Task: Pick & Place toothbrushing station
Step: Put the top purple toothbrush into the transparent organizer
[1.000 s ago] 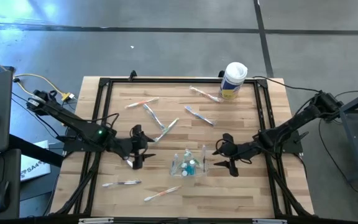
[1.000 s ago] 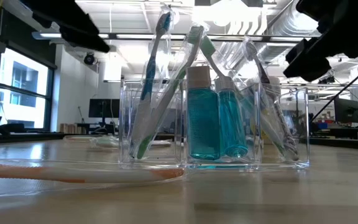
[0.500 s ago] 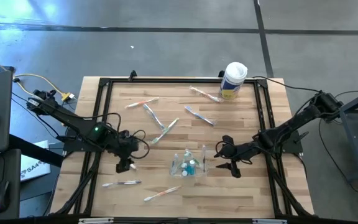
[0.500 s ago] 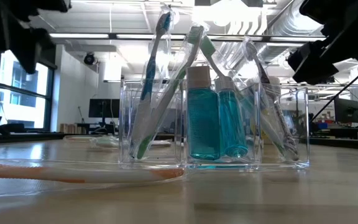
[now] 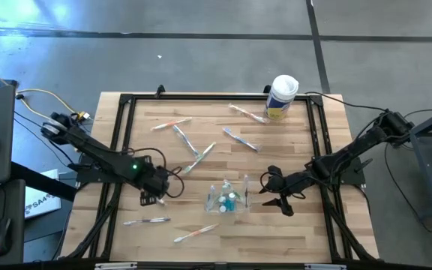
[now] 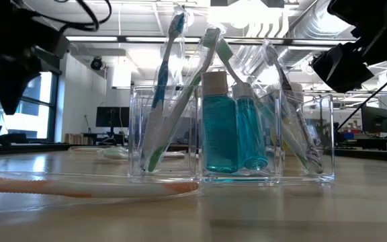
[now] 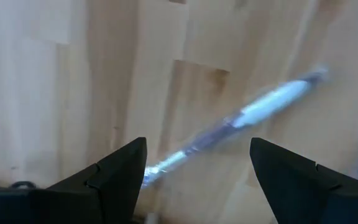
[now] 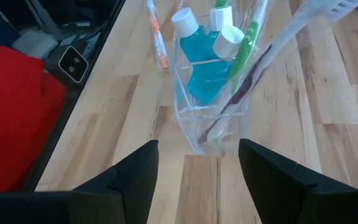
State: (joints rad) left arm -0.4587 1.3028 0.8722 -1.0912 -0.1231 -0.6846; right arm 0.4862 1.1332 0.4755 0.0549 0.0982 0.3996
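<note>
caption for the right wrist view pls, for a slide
Open right gripper faces a clear plastic organizer holding blue white-capped bottles and toothbrushes on the wooden table.

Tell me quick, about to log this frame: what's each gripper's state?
Left gripper: open, empty, above a wrapped toothbrush on the table.
Right gripper: open, empty, facing the clear organizer.

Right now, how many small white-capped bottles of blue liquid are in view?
3. The bottles stand close together inside the clear plastic organizer, toothbrushes flanking them; more may be hidden.
</note>
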